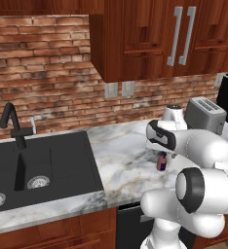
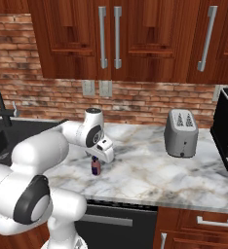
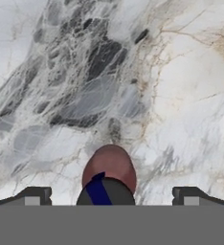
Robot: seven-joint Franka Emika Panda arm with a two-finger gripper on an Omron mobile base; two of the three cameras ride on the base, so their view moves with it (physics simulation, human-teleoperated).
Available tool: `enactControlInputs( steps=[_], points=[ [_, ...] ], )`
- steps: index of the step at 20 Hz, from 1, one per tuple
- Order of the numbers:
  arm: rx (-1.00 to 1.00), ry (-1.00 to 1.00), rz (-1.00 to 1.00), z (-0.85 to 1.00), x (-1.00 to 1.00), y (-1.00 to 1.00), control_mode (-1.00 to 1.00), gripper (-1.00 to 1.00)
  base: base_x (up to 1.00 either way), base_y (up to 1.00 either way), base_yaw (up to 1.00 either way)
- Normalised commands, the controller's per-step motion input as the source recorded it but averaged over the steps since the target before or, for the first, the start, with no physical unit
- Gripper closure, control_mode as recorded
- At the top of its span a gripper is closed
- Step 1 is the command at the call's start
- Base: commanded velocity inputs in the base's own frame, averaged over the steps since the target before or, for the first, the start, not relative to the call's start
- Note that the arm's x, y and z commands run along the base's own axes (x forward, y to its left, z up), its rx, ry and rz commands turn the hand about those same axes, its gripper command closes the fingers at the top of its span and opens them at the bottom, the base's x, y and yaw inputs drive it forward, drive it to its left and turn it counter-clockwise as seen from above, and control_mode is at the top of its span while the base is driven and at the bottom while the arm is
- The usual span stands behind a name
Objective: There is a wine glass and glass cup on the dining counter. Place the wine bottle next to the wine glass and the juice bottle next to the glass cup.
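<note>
Juice bottle (image 2: 95,165), apparently the small pinkish one, stands on the wall-side marble counter (image 2: 150,170) between the spread, empty fingers of the gripper (image 3: 111,196), not yet grasped; both bottles remain undelivered.

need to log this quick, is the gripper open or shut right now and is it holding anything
gripper: open, holding nothing; the fingertips stand wide on either side of the juice bottle on the counter.
</note>
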Motion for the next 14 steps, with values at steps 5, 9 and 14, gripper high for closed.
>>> enactControlInputs(
  steps=[5,9,14],
  points=[
    [0.00,0.00,0.00,-0.02,0.18,0.00,-1.00,-1.00,0.00,0.00,0.00],
    [0.00,0.03,-0.01,-0.04,0.05,0.02,-1.00,-1.00,0.00,0.00,0.00],
    [0.00,0.01,-0.05,-0.05,-0.05,0.04,-1.00,-1.00,0.00,0.00,0.00]
  ],
)
